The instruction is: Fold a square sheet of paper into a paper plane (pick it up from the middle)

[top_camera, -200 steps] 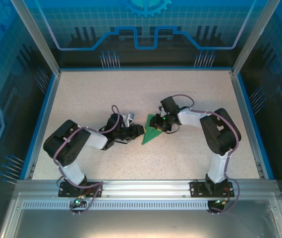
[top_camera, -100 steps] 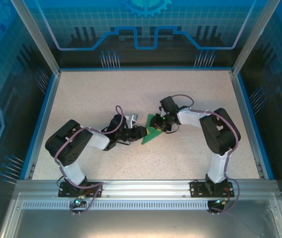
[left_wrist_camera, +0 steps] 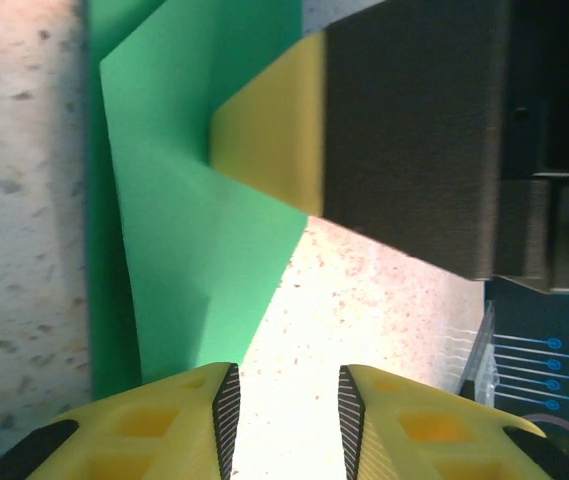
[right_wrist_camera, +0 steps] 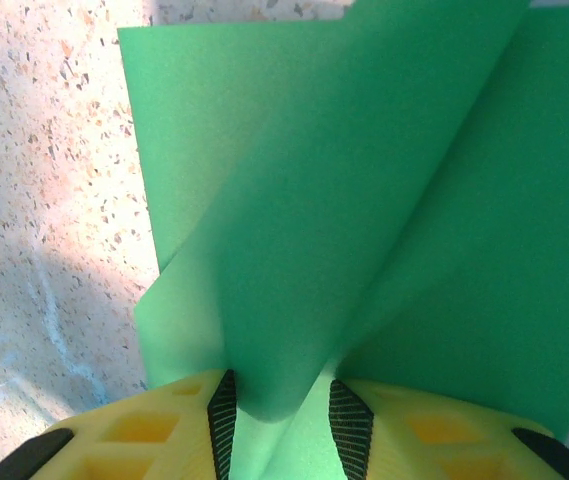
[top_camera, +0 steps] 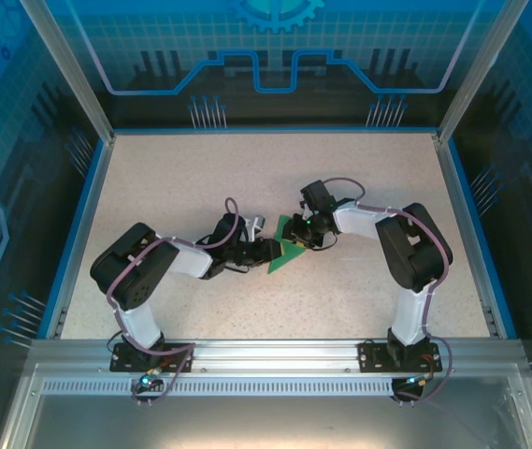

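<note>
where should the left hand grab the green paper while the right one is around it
The free narrow end of the green paper, nearest the left hand, approached low from the left along the table. The right hand is part open around the other end, and the folded layers narrow toward the left hand, so that end probably fits between its open fingers.

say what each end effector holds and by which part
Right end effector is part open around a raised fold of the green paper, not pinching it yet; left end effector is open, holding nothing.
</note>
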Action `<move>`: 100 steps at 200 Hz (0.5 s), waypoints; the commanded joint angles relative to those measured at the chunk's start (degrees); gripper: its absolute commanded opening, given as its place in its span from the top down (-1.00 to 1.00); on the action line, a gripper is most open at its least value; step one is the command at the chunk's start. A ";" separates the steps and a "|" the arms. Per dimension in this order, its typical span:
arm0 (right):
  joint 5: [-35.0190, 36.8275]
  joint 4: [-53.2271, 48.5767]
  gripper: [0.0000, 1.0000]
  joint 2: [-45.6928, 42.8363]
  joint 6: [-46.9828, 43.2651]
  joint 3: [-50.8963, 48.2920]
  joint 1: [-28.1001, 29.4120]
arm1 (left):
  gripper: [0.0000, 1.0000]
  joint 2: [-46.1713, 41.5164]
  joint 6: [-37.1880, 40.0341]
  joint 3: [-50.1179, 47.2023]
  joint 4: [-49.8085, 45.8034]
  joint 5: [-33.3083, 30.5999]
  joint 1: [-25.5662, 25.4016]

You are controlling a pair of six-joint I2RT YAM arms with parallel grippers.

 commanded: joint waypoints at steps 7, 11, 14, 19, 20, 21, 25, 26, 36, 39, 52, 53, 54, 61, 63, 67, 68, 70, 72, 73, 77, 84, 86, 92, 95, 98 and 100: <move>10.94 -10.00 0.23 7.32 0.86 -4.52 0.27 | 0.29 -0.61 2.00 1.55 -4.49 -3.02 -0.31; 10.93 -10.00 0.23 7.25 0.86 -4.54 0.27 | 0.28 -0.73 1.97 1.59 -4.59 -3.20 -0.26; 10.94 -10.04 0.23 7.24 0.94 -4.52 0.27 | 0.29 -0.77 2.07 1.59 -4.67 -3.31 -0.27; 10.94 -10.08 0.23 7.19 0.88 -4.55 0.27 | 0.29 -0.71 2.09 1.54 -4.68 -3.39 -0.25; 10.94 -10.04 0.23 7.19 0.91 -4.55 0.27 | 0.29 -0.71 2.09 1.56 -4.68 -3.41 -0.29; 10.94 -10.07 0.23 7.23 0.93 -4.60 0.27 | 0.29 -0.70 2.09 1.53 -4.73 -3.42 -0.27; 10.94 -10.01 0.23 7.31 0.93 -4.56 0.20 | 0.30 -0.70 2.04 1.58 -4.72 -3.35 -0.26; 10.90 -10.05 0.23 7.29 0.94 -4.60 0.23 | 0.30 -0.70 2.02 1.59 -4.70 -3.35 -0.26; 10.90 -10.00 0.23 7.34 0.88 -4.59 0.26 | 0.31 -0.78 1.99 1.67 -4.70 -3.49 -0.27; 10.96 -10.00 0.23 7.29 0.92 -4.66 0.26 | 0.31 -0.67 2.00 1.68 -4.71 -3.51 -0.25; 11.17 -10.01 0.24 7.38 0.92 -4.66 0.24 | 0.33 -0.53 1.83 1.67 -4.60 -3.61 -0.34; 11.19 -10.00 0.24 7.37 0.93 -4.70 0.21 | 0.33 -0.53 1.83 1.67 -4.60 -3.61 -0.29; 11.19 -10.00 0.24 7.36 0.98 -4.71 0.20 | 0.33 -0.57 1.83 1.67 -4.60 -3.61 -0.32; 11.27 -10.11 0.24 7.51 0.93 -4.70 0.25 | 0.34 -0.56 1.74 1.58 -4.48 -3.54 -0.31; 11.28 -10.10 0.24 7.53 0.90 -4.66 0.24 | 0.34 -0.58 1.67 1.52 -4.41 -3.52 -0.29; 11.31 -10.09 0.24 7.62 0.91 -4.62 0.26 | 0.34 -0.65 1.58 1.50 -4.20 -3.52 -0.34; 11.30 -10.09 0.24 7.67 0.84 -4.59 0.26 | 0.34 -0.63 1.57 1.46 -4.18 -3.52 -0.34; 11.29 -10.13 0.24 7.74 0.83 -4.63 0.27 | 0.34 -0.64 1.52 1.42 -4.10 -3.56 -0.27; 11.29 -10.17 0.24 7.72 0.81 -4.60 0.27 | 0.34 -0.69 1.51 1.41 -4.14 -3.53 -0.28; 11.29 -10.13 0.24 7.76 0.79 -4.53 0.27 | 0.34 -0.69 1.49 1.37 -4.15 -3.52 -0.26; 11.37 -10.17 0.24 7.93 0.79 -4.54 0.22 | 0.34 -0.77 1.47 1.41 -4.14 -3.52 -0.32; 11.36 -10.24 0.24 8.12 0.72 -4.46 0.21 | 0.34 -0.87 1.38 1.28 -4.07 -3.44 -0.25; 11.42 -10.24 0.24 8.14 0.74 -4.40 0.25 | 0.34 -0.94 1.34 1.25 -4.05 -3.43 -0.32; 11.46 -10.37 0.24 8.23 0.66 -4.42 0.22 | 0.35 -1.14 1.14 1.05 -3.93 -3.52 -0.31; 11.50 -10.42 0.24 8.34 0.64 -4.37 0.28 | 0.34 -1.22 1.00 0.91 -3.78 -3.60 -0.20; 11.55 -10.48 0.24 8.41 0.57 -4.33 0.35 | 0.34 -1.37 0.83 0.82 -3.55 -3.65 -0.17; 11.62 -10.52 0.24 8.46 0.57 -4.26 0.35 | 0.34 -1.51 0.67 0.67 -3.37 -3.62 -0.16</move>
